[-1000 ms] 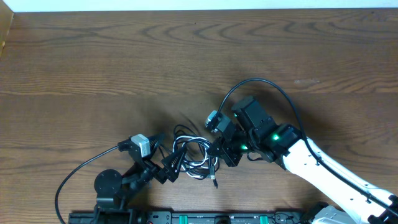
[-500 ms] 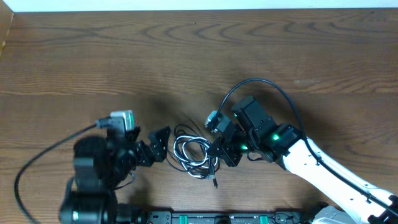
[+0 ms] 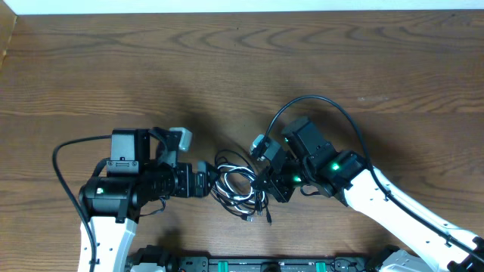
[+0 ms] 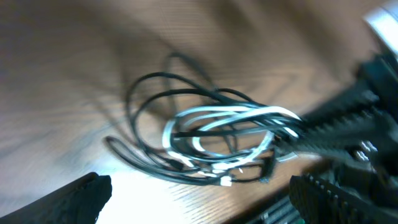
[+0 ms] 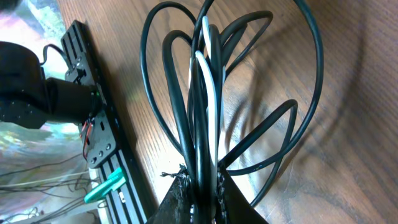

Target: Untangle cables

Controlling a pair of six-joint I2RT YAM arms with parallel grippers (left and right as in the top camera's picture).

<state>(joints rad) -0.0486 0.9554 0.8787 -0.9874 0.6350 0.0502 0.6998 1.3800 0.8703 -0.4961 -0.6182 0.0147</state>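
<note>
Three thin cables [image 3: 238, 189] hang looped together in one tangle above the wooden table [image 3: 227, 75], close to its near edge and about midway between left and right. Two are black, and the white cord [image 5: 213, 106] runs through the middle of their loops. The right gripper [image 5: 199, 186] pinches the right side of the bundle, its jaws closed tight around several strands gathered side by side. The left gripper [image 3: 209, 181] sits just left of the tangle, pointing at it. Its fingers [image 4: 74, 199] are spread wide and hold nothing, and the loops hang in the air ahead of them. A black rail [image 3: 227, 264] runs along the table's near edge.
</note>
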